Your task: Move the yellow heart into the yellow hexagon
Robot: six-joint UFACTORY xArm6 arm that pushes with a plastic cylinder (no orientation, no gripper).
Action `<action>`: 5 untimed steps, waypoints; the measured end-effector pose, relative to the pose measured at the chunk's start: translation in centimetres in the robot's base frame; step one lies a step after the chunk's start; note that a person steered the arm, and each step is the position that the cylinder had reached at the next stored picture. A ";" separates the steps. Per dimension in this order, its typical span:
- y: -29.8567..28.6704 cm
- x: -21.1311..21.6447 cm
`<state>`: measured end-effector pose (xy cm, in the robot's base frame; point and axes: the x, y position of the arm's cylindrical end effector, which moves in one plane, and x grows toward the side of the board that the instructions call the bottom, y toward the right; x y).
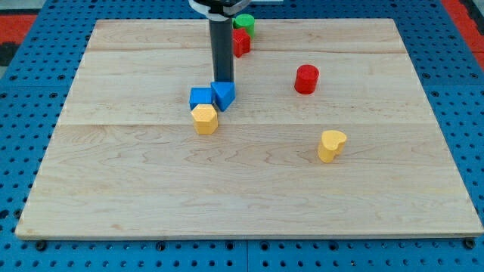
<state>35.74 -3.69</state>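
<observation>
The yellow heart (331, 145) lies at the view's right of centre on the wooden board (151, 196). The yellow hexagon (205, 119) lies left of centre, touching a blue cube (200, 97) and a blue triangular block (223, 94) just above it. My tip (223, 81) stands at the top edge of the blue triangular block, far to the left of the yellow heart and a little above the hexagon.
A red cylinder (306, 78) stands upper right of centre. A red block (241, 42) and a green block (244, 24) sit near the board's top edge, beside the rod. Blue pegboard (30, 91) surrounds the board.
</observation>
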 end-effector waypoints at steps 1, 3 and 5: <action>2.8 0.0; 12.7 1.4; 6.8 4.9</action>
<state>40.68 3.13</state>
